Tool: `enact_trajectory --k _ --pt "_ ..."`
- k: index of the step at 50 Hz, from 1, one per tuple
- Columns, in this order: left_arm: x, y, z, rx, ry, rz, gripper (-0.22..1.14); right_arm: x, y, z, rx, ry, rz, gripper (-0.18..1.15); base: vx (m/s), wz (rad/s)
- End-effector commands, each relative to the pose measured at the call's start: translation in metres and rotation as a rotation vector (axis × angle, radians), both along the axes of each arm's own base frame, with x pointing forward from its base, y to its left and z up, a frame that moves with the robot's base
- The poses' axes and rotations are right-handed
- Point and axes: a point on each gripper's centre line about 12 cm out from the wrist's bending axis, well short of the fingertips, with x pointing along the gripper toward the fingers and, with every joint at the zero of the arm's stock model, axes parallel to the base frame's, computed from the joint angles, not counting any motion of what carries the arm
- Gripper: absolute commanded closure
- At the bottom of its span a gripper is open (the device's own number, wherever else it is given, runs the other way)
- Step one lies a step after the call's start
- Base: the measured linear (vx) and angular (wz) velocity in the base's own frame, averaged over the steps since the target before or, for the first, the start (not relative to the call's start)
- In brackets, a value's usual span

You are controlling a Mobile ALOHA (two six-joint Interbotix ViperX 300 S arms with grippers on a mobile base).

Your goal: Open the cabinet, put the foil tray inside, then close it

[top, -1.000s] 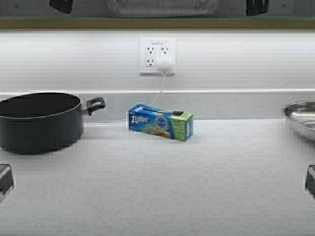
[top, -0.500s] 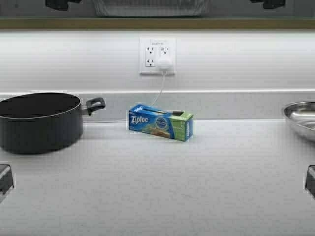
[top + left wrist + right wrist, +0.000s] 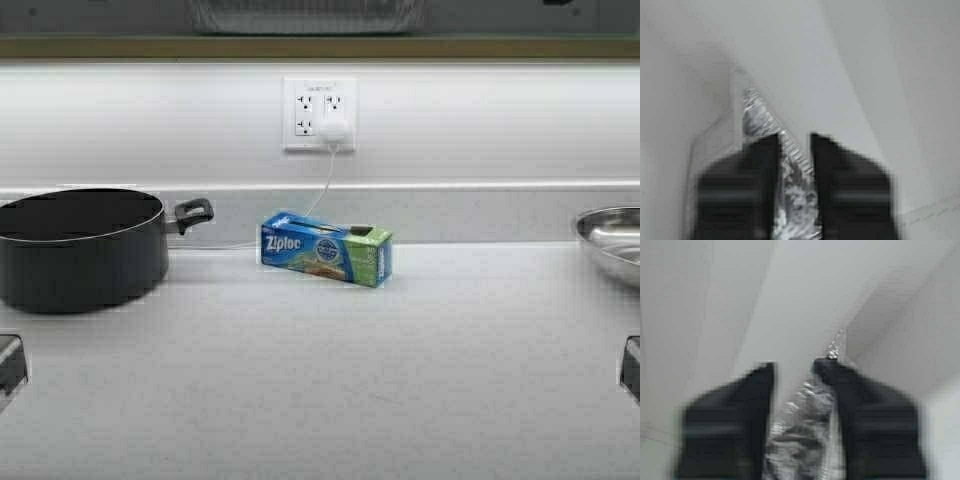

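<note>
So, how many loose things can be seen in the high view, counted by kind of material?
Metal: 3, black two-handled pot, round shiny steel bowl, silvery ribbed foil tray up in the cabinet.
Cardboard: 1, blue-green Ziploc box.
Total: 4

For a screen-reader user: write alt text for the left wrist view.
The left gripper is closing on the rolled rim of the foil tray, its two dark fingers on either side of the crinkled silver edge. Plain pale flat surfaces surround it, meeting at a corner behind the tray.
</note>
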Motion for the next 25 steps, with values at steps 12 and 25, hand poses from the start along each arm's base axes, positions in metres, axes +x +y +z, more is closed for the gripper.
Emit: enact_trajectory --k 12,25 --pt "-0.042 -0.003 0.028 0.687 -0.018 0.031 0.84 -0.067 0.048 0.049 -0.747 -0.181 -0.081 0.85 0.00 0.00" --pt "-0.072 -0.003 -0.005 0.762 0.040 -0.016 0.87 -0.095 0.058 0.028 -0.783 -0.118 -0.040 0.89 -0.01 0.00"
